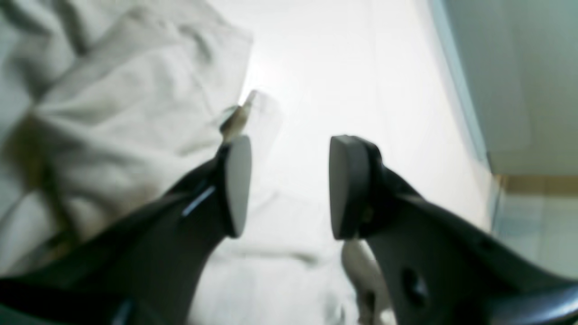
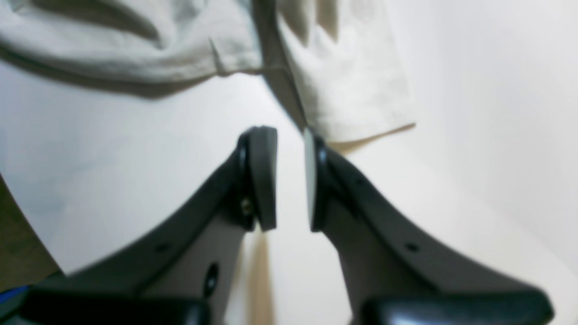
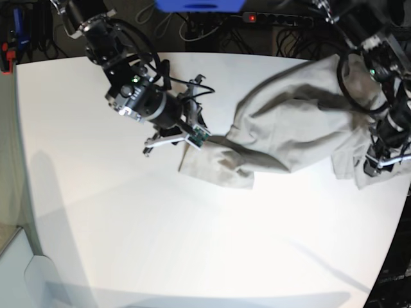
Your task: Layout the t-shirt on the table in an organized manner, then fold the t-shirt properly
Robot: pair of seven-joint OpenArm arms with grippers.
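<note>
The light grey-beige t-shirt lies crumpled on the white table, spread from the centre to the right edge. In the base view my right gripper sits at the shirt's left end, by a flat sleeve. In the right wrist view that gripper stands narrowly open with only bare table in the gap, and the sleeve hem lies just past its fingertips. My left gripper is open and empty, with the bunched t-shirt to its left. In the base view it hovers over the shirt's right end.
Cables and a power strip lie beyond the table's far edge, beside a blue object. The table's edge runs close to the right of my left gripper. Bare tabletop fills the front and left of the base view.
</note>
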